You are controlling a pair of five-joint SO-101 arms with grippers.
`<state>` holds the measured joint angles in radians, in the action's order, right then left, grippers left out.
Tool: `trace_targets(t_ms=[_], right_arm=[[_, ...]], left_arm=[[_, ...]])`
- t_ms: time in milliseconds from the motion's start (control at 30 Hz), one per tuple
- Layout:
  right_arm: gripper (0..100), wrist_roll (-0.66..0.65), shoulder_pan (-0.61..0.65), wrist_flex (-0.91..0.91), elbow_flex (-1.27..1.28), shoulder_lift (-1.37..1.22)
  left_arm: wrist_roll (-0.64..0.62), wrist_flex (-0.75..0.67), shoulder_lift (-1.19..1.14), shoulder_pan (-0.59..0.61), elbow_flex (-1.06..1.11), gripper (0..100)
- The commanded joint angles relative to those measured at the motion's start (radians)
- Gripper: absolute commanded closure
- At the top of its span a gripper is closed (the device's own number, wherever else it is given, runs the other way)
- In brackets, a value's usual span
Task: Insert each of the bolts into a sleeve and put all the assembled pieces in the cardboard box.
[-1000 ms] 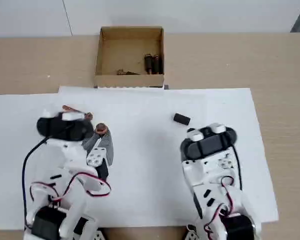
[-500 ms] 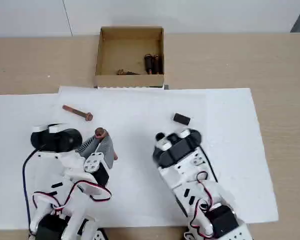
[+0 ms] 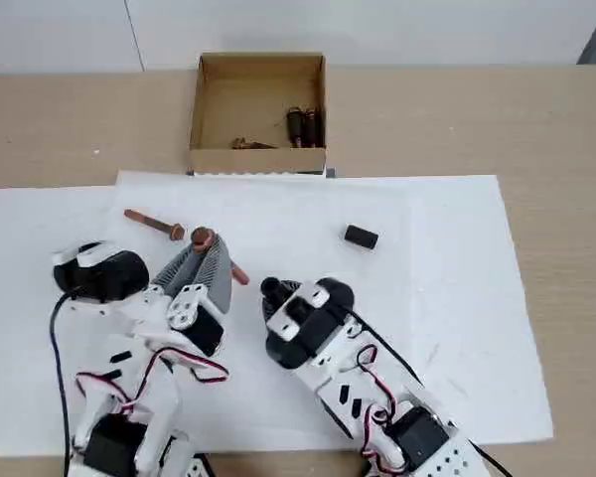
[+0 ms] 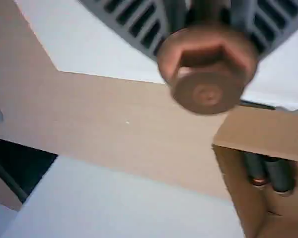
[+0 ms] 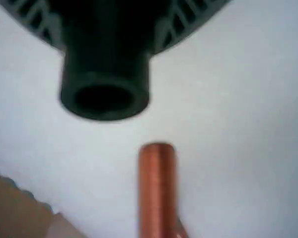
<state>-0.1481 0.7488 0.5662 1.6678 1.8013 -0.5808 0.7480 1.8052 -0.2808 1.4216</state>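
Firmly, left pincer (image 3: 205, 254) clamps bolt (image 4: 206, 74).

Right hand (image 3: 278, 296) swung sleeve (image 5: 105, 84) left, near bolt (image 3: 201, 238).

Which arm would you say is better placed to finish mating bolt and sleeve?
Probably right: its end effector holds the sleeve open-ended just short of the bolt tip, slightly offset.

Blurred bolt (image 5: 157, 188), shank cut off by the view's edge
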Motion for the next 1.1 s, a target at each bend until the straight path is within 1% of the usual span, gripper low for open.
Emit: trace_targets(t_ms=[0,133,267,467,633,900,1067], right_arm=[[99.5,-0.021,0.012,-0.021,0.015,0.012],[99.5,-0.023,0.013,-0.021,0.015,0.012],[99.5,-0.023,0.008,-0.015,0.015,-0.001],[99.5,-0.018,0.001,0.077,0.015,0.008],[99.5,-0.021,-0.062,0.068,0.015,0.010],[99.5,-0.023,-0.064,0.067,0.015,0.010],[99.5,-0.025,-0.064,-0.008,0.015,0.010]], left_arm=[[-0.006,-0.071,0.014,-0.054,0.005,99],[-0.006,-0.072,0.014,-0.107,0.007,99],[-0.003,-0.103,0.014,-0.107,0.005,99],[-0.003,-0.120,0.014,-0.107,0.004,99],[-0.002,-0.120,0.012,-0.110,0.004,99],[-0.002,-0.118,0.011,-0.115,0.004,99],[-0.002,-0.117,0.009,-0.117,0.007,99]])
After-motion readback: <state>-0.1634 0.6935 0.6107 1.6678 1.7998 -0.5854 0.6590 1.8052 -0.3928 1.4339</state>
